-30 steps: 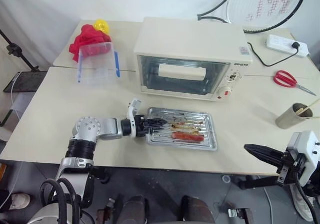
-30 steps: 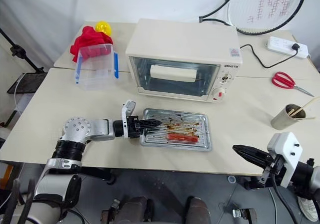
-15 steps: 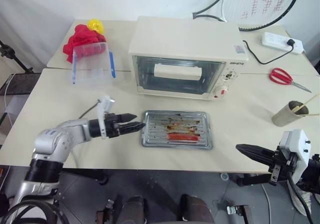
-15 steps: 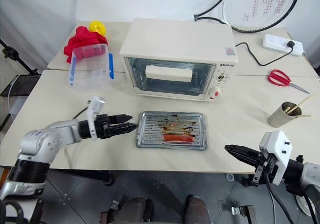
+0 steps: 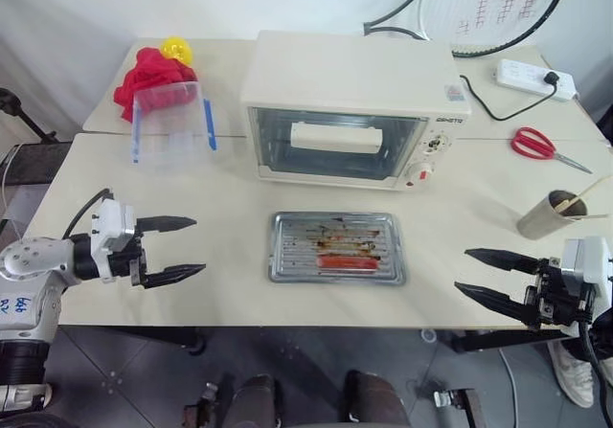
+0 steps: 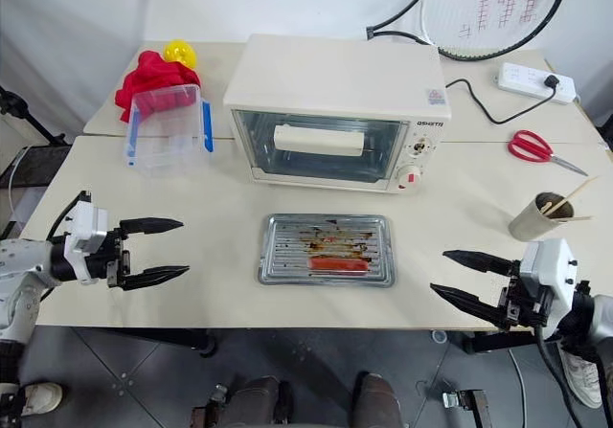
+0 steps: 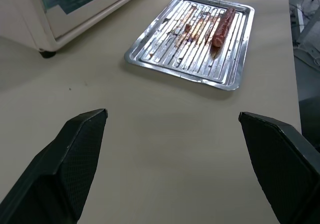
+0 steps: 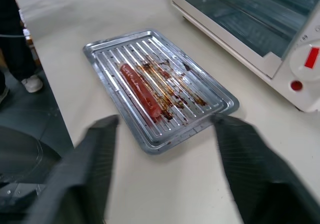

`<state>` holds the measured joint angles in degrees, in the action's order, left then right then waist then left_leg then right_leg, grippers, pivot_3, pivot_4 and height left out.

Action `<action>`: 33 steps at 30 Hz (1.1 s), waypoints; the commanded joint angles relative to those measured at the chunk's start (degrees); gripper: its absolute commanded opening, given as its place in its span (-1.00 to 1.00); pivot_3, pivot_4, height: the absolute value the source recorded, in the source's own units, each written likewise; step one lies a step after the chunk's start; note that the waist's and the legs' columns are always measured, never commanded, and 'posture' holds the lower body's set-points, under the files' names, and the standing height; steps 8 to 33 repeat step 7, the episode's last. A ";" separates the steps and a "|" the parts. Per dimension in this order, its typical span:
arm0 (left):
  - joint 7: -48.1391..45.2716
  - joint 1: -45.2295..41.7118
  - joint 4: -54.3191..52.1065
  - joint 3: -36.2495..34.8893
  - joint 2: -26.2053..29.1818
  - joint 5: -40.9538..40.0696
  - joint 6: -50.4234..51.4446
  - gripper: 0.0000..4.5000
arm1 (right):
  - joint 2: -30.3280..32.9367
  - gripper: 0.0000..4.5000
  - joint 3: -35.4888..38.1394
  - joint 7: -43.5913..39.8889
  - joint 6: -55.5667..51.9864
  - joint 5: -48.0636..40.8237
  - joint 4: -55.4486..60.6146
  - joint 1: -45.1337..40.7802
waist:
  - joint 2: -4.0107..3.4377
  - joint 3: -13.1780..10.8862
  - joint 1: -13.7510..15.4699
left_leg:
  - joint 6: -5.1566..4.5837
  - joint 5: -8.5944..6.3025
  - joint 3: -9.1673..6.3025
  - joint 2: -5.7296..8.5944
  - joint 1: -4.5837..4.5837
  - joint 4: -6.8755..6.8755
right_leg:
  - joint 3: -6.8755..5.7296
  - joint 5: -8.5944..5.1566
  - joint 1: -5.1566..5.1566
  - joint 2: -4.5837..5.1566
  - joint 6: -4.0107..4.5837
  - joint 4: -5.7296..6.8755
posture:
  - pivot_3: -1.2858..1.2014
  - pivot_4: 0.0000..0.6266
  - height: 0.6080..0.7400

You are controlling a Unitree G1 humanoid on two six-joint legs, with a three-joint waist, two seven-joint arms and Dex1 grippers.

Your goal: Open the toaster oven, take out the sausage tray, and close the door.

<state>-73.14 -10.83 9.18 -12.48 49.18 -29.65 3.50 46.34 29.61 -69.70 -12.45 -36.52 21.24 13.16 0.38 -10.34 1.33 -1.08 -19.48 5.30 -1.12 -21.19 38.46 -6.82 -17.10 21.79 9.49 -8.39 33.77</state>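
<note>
Greasy ridged sausage tray (image 5: 335,247), 1 red sausage (image 5: 347,261); both pincers apart, empty.

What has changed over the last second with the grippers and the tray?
The left gripper let go of the shallow silvery metal sausage tray, drew back toward the table's left edge and now stands open. The right gripper, shut before, has opened near the right edge. The tray with its red sausage and the cream-white toaster oven, door shut, stayed put.
</note>
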 commanded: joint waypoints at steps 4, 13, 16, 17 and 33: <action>2.05 -0.58 -4.09 -1.42 -2.13 -0.70 0.89 1.00 | 0.91 0.99 -0.97 -3.13 4.31 1.78 0.12 0.39 | 0.01 -0.01 0.14 | 0.00 0.00 0.00 -0.01 -0.07 0.19 | -0.03 0.00 -0.02 0.00 0.00 0.08 | 0.03 -0.52 1.00; 1.80 0.27 -5.13 -1.54 -2.25 -1.78 2.59 1.00 | 1.33 0.99 -1.34 -3.99 5.33 2.45 0.34 0.57 | 0.01 0.00 0.06 | 0.00 0.00 -0.02 -0.02 -0.03 0.19 | 0.01 0.00 -0.02 0.00 -0.01 0.10 | 0.03 -0.52 1.00; 1.80 0.27 -5.13 -1.54 -2.25 -1.78 2.59 1.00 | 1.33 0.99 -1.34 -3.99 5.33 2.45 0.34 0.57 | 0.01 0.00 0.06 | 0.00 0.00 -0.02 -0.02 -0.03 0.19 | 0.01 0.00 -0.02 0.00 -0.01 0.10 | 0.03 -0.52 1.00; 1.80 0.27 -5.13 -1.54 -2.25 -1.78 2.59 1.00 | 1.33 0.99 -1.34 -3.99 5.33 2.45 0.34 0.57 | 0.01 0.00 0.06 | 0.00 0.00 -0.02 -0.02 -0.03 0.19 | 0.01 0.00 -0.02 0.00 -0.01 0.10 | 0.03 -0.52 1.00; 1.80 0.27 -5.13 -1.54 -2.25 -1.78 2.59 1.00 | 1.33 0.99 -1.34 -3.99 5.33 2.45 0.34 0.57 | 0.01 0.00 0.06 | 0.00 0.00 -0.02 -0.02 -0.03 0.19 | 0.01 0.00 -0.02 0.00 -0.01 0.10 | 0.03 -0.52 1.00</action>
